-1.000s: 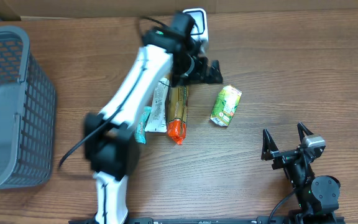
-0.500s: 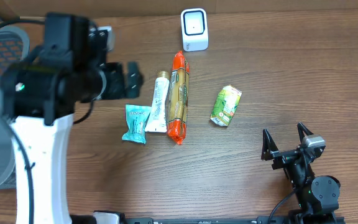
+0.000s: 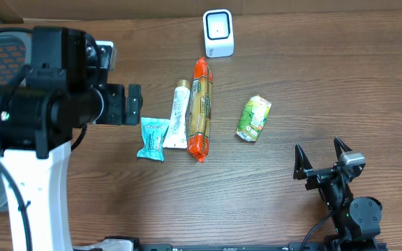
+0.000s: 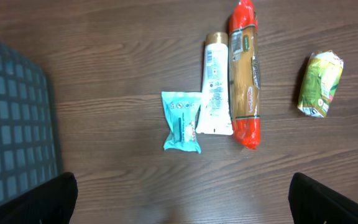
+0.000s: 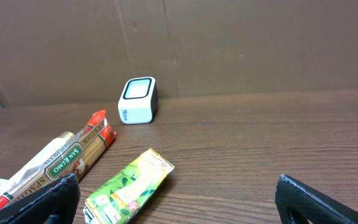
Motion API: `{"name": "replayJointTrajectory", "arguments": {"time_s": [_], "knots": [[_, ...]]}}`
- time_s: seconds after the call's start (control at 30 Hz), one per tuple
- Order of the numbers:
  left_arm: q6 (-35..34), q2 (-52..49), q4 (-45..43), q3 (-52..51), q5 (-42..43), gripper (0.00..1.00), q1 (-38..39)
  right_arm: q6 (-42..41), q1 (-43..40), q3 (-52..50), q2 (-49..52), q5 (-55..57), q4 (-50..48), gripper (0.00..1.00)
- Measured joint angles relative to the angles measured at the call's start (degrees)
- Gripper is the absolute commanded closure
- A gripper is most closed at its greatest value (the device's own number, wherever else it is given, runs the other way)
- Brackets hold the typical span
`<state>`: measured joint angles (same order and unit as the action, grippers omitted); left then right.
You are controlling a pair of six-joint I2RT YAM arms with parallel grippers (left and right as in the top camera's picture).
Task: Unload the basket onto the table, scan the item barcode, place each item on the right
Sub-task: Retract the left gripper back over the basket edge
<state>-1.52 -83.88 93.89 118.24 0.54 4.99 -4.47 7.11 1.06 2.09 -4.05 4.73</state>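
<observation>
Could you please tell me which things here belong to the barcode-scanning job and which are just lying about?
For the job: white scanner, teal packet, white tube, spaghetti pack, green carton.
Lying about: grey basket, cardboard wall.

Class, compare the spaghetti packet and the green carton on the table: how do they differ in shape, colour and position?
The spaghetti packet is long and slim; the green carton is short and blocky. The spaghetti packet is tan with red ends; the green carton is green and yellow. The spaghetti packet lies right beside the white tube; the green carton lies alone, tilted. Both lie flat on the wooden table, unheld.
</observation>
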Motion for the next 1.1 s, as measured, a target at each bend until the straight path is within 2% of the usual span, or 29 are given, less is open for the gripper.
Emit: {"name": "replayJointTrajectory", "arguments": {"time_s": [0.27,0.4,0.53,0.77,0.93,1.1], "knots": [[-0.15,6.51,-0.07,-2.19,-1.79,0.01,-3.15,-0.02,0.00,0.02,0.00,0.00,0.00,0.00],[3.93,7.48,-2.80,-5.64,-1.60,0.01,-9.33,-0.02,0.00,0.02,0.00,0.00,0.02,0.00],[9.18,6.78,-9.92,-12.24,-1.07,0.00,-16.06,-0.02,0.00,0.00,0.00,0.00,0.00,0.00],[18.47,3.02,-21.46,-22.77,8.22,0.00,-26.73,-0.02,0.00,0.02,0.00,0.00,-0.02,0.00],[22.58,-0.39,-21.73,-25.05,14.03,0.01,-27.52,-0.02,0.00,0.00,0.00,0.00,0.00,0.00],[24.06,-3.10,-21.68,-25.11,16.31,0.00,-27.52,0.00,0.00,0.02,0.00,0.00,0.00,0.00]]}}
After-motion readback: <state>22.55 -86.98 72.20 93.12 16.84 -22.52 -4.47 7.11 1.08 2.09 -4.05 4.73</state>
